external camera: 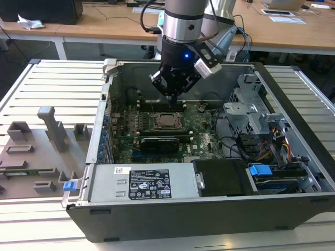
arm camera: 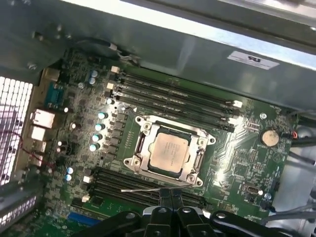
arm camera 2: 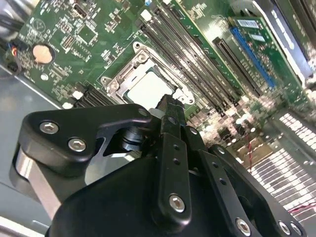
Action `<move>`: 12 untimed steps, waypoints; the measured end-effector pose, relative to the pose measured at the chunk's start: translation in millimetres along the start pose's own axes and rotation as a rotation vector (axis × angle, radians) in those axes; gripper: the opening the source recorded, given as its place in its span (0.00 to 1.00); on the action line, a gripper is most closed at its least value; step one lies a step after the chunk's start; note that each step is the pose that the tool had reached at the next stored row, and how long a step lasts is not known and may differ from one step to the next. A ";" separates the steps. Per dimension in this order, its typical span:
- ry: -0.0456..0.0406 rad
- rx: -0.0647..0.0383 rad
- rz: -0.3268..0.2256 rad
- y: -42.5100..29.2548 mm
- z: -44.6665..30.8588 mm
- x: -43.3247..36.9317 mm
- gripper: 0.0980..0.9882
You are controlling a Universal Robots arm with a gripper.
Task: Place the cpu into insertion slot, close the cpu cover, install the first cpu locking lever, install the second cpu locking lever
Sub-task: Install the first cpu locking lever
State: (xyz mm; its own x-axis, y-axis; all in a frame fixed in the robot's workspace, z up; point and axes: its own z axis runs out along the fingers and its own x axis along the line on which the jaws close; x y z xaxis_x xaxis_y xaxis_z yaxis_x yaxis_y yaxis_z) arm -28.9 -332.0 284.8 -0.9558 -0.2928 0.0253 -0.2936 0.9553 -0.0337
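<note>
Computer case (external camera: 209,219) lies open, letting the gripper (external camera: 171,95) reach the motherboard (arm camera: 237,158). Just beneath its empty, pressed-together tips, the cpu cover (arm camera: 206,140) frames the cpu (arm camera: 169,150) seated in the insertion slot (arm camera: 170,129); a thin wire lever (arm camera: 143,189) lies nearest.

Exterior view: bright, even room light from above, no hard shadows. The pale slatted counter (external camera: 52,78) reads brightest. Inside the computer case (external camera: 293,157) it is dimmer, and the motherboard (external camera: 204,130) lies in soft shade under the arm (external camera: 183,31). A small blue lamp (external camera: 184,55) glows on the arm's wrist.

Second wrist view: the cpu (arm camera 2: 148,90) top is washed near white by glare. Speckled hot spots run across the board beside it, where detail smears. The end effector (arm camera 2: 170,106) sits close to the lens, dark and soft-edged.

First wrist view: flatter light, with a dull sheen on the cpu. The vent grille (arm camera: 15,128) is burnt out white. A soft gleam lies along the case wall (arm camera: 197,44).
</note>
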 end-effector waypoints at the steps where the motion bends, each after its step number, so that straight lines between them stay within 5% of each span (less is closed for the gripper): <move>1: -0.0005 0.000 -0.014 0.0 0.0 0.0 0.01; 9: -0.0050 0.004 -0.145 0.0 0.0 0.0 0.01; 12: -0.0042 0.003 -0.123 0.0 0.0 0.1 0.01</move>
State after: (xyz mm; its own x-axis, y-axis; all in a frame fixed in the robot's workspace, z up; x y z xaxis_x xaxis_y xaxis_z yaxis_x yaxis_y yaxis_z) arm -29.0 -332.0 284.8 -0.9124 -0.4084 0.0253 -0.4091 0.9119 -0.0338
